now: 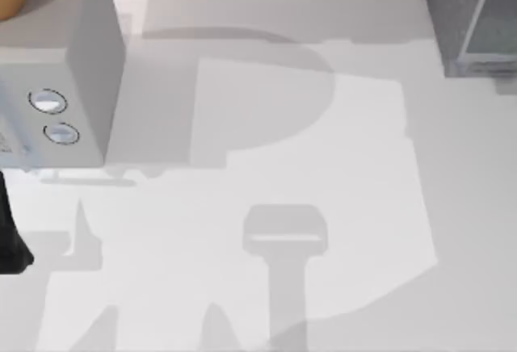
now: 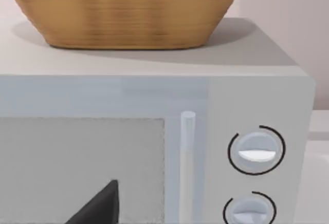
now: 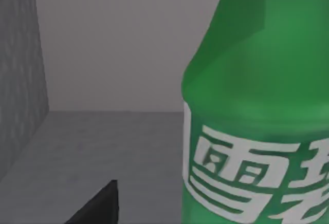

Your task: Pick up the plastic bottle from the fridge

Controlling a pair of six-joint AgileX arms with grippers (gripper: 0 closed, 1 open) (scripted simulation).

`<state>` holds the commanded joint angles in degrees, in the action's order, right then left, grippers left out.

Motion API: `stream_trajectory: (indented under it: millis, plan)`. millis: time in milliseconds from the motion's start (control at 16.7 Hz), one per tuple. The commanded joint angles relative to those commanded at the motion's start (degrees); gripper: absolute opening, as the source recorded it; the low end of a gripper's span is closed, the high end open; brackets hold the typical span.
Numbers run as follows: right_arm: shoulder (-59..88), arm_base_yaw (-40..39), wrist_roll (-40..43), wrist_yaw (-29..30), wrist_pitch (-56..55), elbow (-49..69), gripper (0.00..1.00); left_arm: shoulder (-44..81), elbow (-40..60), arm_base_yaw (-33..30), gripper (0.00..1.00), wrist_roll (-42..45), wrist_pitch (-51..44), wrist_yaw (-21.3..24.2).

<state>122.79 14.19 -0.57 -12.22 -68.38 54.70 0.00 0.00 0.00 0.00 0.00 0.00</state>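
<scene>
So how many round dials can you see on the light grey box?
2. On the light grey box at the table's left: an upper dial and a lower dial directly beneath it, beside the door handle.

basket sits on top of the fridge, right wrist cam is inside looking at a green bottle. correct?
Not quite. The left wrist view shows the basket on top of the lighter grey box with two dials, not the fridge. The rest holds: the right wrist view shows a green bottle inside.

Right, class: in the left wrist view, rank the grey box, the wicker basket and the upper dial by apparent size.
1. Grey box, largest, though cut off by the frame.
2. Wicker basket, next, also cut off, so the gap is unsure.
3. Upper dial, clearly smallest.
</scene>
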Motion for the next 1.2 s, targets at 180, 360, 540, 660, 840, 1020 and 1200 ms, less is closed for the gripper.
stream_trajectory:
  millis: [180, 360, 540, 660, 840, 1020, 1200]
  plan:
    - [3.3, -0.9, 0.0, 0.9, 3.3, 7.0, 1.00, 0.0, 0.0, 0.0, 1.00, 0.0, 0.0, 0.0]
    - [4.4, -1.3, 0.1, 1.3, 4.8, 9.3, 1.00, 0.0, 0.0, 0.0, 1.00, 0.0, 0.0, 0.0]
    - [4.4, -1.3, 0.1, 1.3, 4.8, 9.3, 1.00, 0.0, 0.0, 0.0, 1.00, 0.0, 0.0, 0.0]
    - [4.4, -1.3, 0.1, 1.3, 4.8, 9.3, 0.85, 0.0, 0.0, 0.0, 1.00, 0.0, 0.0, 0.0]
    - [4.4, -1.3, 0.1, 1.3, 4.8, 9.3, 0.62, 0.0, 0.0, 0.0, 1.00, 0.0, 0.0, 0.0]
    - [4.4, -1.3, 0.1, 1.3, 4.8, 9.3, 0.40, 0.0, 0.0, 0.0, 1.00, 0.0, 0.0, 0.0]
    - [4.4, -1.3, 0.1, 1.3, 4.8, 9.3, 0.17, 0.0, 0.0, 0.0, 1.00, 0.0, 0.0, 0.0]
